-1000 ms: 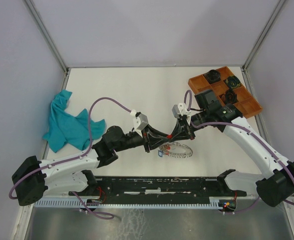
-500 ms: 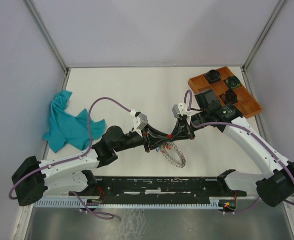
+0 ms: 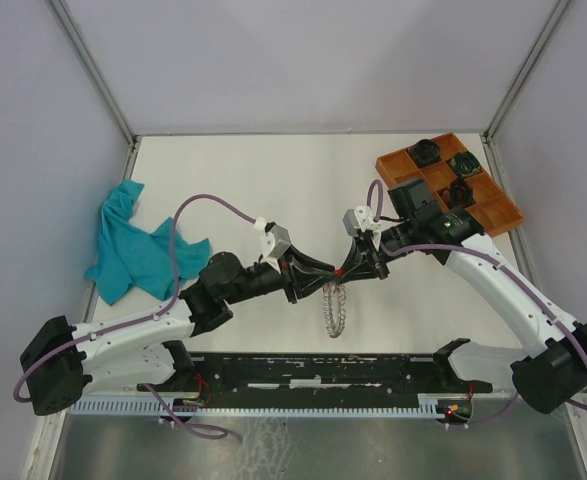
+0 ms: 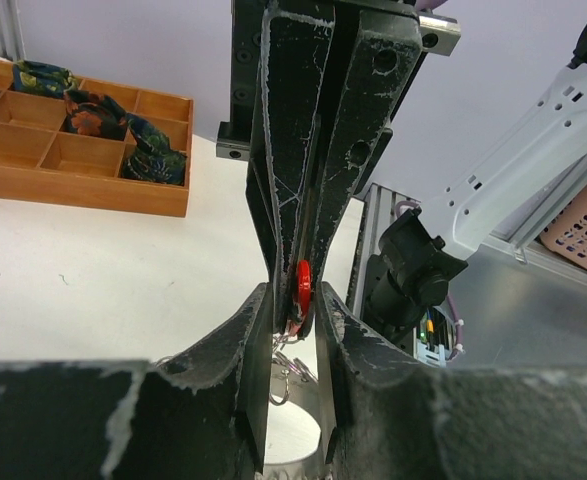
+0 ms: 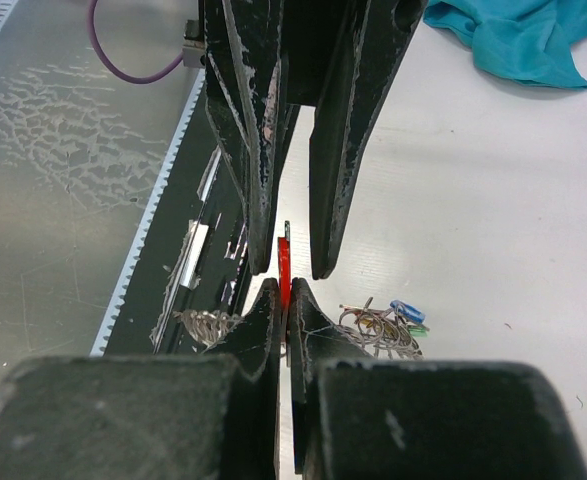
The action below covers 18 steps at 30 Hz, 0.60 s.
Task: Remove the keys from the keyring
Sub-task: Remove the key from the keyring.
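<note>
Keyring (image 3: 335,312): coiled wire, seen edge-on, hanging below the spot where my two claws meet, near the front of the desk (image 3: 273,180). I cannot tell whether its lower edge touches the surface.

Right claw (image 5: 284,290): pinched tight on the red-tagged key (image 4: 302,290), the tag standing upright between its fingers.

Left claw (image 4: 295,310): jaws a narrow way apart, straddling the same red tag from the opposite side. I see a gap either side, so I count nothing as held.

Other keys (image 5: 403,310): a small bunch with a blue tag uppermost, on the ring just beside my right fingers.

Step in hand, as I judge it: working the first key off the coil. None looks free yet.

Next move, as I judge it: the left claw needs a firm hold on the ring wire next to the tag, so the right can slide the key along the coil and out. A short pull is best, since the ring can swing.

Surface: pale, matt desk. Teal cloth (image 3: 133,250) crumpled at the left; wooden tray (image 3: 498,212) with compartments at the far right corner, dark items inside.

Room: plain lilac walls on three sides.
</note>
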Tool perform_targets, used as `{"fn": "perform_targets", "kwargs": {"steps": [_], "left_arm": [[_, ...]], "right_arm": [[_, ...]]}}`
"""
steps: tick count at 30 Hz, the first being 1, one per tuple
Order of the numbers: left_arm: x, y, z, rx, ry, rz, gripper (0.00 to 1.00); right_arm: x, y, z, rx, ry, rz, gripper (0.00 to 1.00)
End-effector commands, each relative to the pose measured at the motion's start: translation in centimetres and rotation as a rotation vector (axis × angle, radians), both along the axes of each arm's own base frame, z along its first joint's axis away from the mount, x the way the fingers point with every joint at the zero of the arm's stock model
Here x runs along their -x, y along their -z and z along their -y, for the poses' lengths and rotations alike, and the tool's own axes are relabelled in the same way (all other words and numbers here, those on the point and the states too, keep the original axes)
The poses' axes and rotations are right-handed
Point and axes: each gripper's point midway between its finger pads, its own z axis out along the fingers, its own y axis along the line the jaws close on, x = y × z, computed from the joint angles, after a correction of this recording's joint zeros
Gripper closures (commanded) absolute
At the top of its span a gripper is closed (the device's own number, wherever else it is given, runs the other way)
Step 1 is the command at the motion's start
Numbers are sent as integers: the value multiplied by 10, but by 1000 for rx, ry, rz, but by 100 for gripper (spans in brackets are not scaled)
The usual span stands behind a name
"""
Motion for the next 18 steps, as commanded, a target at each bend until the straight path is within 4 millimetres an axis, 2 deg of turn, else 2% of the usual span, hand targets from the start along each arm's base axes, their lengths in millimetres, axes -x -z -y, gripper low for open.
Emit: {"fn": "perform_targets", "kwargs": {"steps": [1,18], "left_arm": [[1,-37,-2,94,-7,28,70],[4,-26,9,57,42,7,72]], "right_arm": [[-2,-22,-7,-66,-25,57,99],[-3,-22,-7,-66,-22,54,99]]}}
